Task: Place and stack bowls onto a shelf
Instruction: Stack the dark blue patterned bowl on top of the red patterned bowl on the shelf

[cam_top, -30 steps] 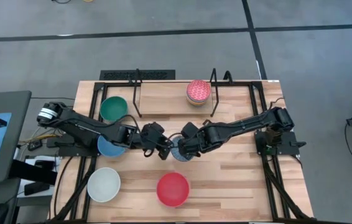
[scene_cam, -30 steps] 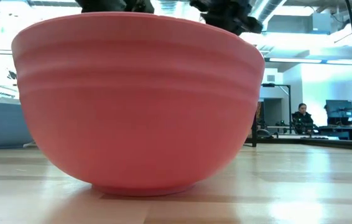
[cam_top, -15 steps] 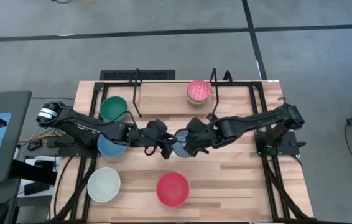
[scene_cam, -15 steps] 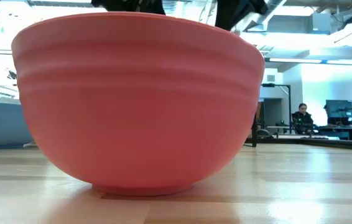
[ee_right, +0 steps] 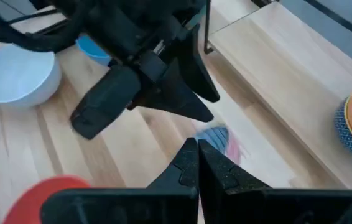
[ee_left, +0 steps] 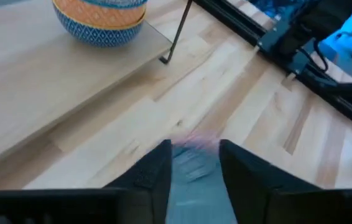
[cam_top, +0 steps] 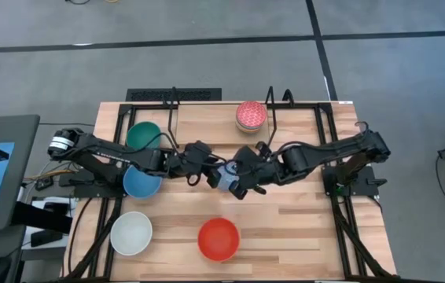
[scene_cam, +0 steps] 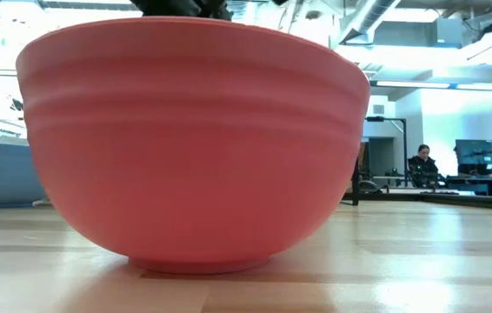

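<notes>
A blue bowl (cam_top: 222, 178) sits between my two grippers above the table's middle and is mostly hidden by them. My left gripper (cam_top: 209, 171) comes from the left, and the bowl (ee_left: 191, 171) fills the gap between its fingers. My right gripper (cam_top: 234, 182) comes from the right with shut fingers (ee_right: 198, 149), and the bowl (ee_right: 216, 137) shows just past their tips. The shelf (cam_top: 207, 122) runs along the far edge. It carries a stack topped by the pink-red patterned bowl (cam_top: 251, 115). My left gripper has the blue bowl (ee_left: 191, 171) between its two fingers, coming level from the table's left. Which part of the bowl it has is hidden by the fingers. The bowl is lifted off the table. My right gripper: its shut tips are at the bowl's side (ee_right: 216, 137); I cannot tell whether they touch.
A second blue bowl (cam_top: 141, 182), a white bowl (cam_top: 131, 233) and a red bowl (cam_top: 219, 238) stand on the table's near and left parts. The red bowl (scene_cam: 189, 139) fills the low view. Two black wire brackets (cam_top: 174, 118) (cam_top: 270, 116) stand upright on the shelf.
Both grippers have moved up and toward the far edge together, rising out of the low view. The blue bowl has gone with them, lifted from the table's middle toward the shelf and tipped on the way.
</notes>
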